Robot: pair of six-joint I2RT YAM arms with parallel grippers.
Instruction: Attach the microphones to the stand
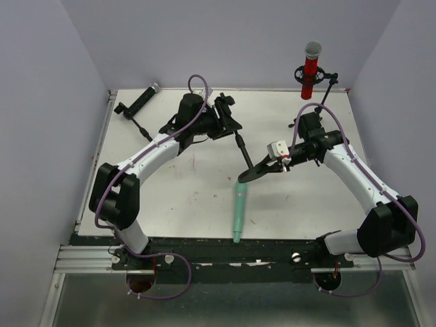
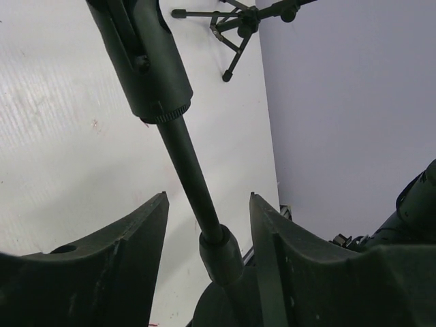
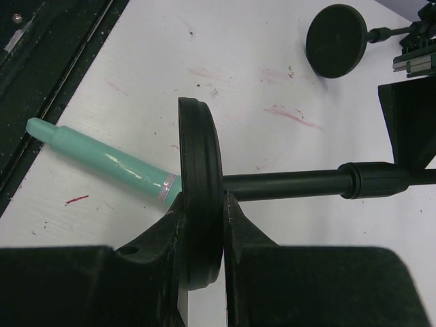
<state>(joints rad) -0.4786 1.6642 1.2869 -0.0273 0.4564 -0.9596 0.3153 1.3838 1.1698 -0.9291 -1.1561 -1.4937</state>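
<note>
Microphones: red microphone (image 1: 312, 68) upright in a far-right clip (image 1: 302, 73); black microphone (image 1: 139, 101) lying far left; mint-green microphone (image 1: 239, 211) flat near centre, unattached. One stand base (image 3: 201, 150) is clenched by right gripper (image 3: 203, 211); pole (image 2: 194, 177) is straddled, ungripped, by left gripper (image 2: 208, 204). Step judged: stand positioning. Next: pole to be clasped.

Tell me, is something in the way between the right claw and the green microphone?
Yes. The right gripper is shut on the stand's round base, and that disc sits between it and the green microphone lying on the table.
</note>
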